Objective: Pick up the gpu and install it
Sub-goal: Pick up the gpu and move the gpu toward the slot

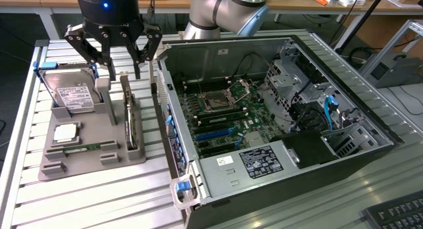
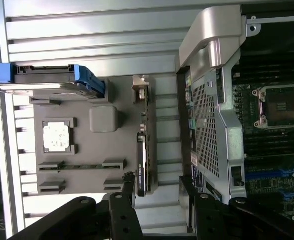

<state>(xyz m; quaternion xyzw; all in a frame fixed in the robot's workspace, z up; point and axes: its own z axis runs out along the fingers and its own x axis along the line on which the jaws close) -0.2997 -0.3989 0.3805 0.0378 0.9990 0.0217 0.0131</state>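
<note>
– Zero steps done?
– Zero. Hand (image 1: 124, 73) spread wide, empty, hovering over gpu (image 1: 130, 117) standing on edge in grey holder (image 1: 79, 162) beside open computer case (image 1: 218, 169). Lifting and installing both left.

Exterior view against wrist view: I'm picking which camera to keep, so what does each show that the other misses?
Exterior view: the case's blue cables, a keyboard and the arm's joint.
Wrist view: the case's perforated rear panel seen face on.
Both: the open gripper over the gpu, which stands on edge in the grey holder, plus the hard drive, the CPU chip, the RAM stick and the motherboard's CPU socket.
</note>
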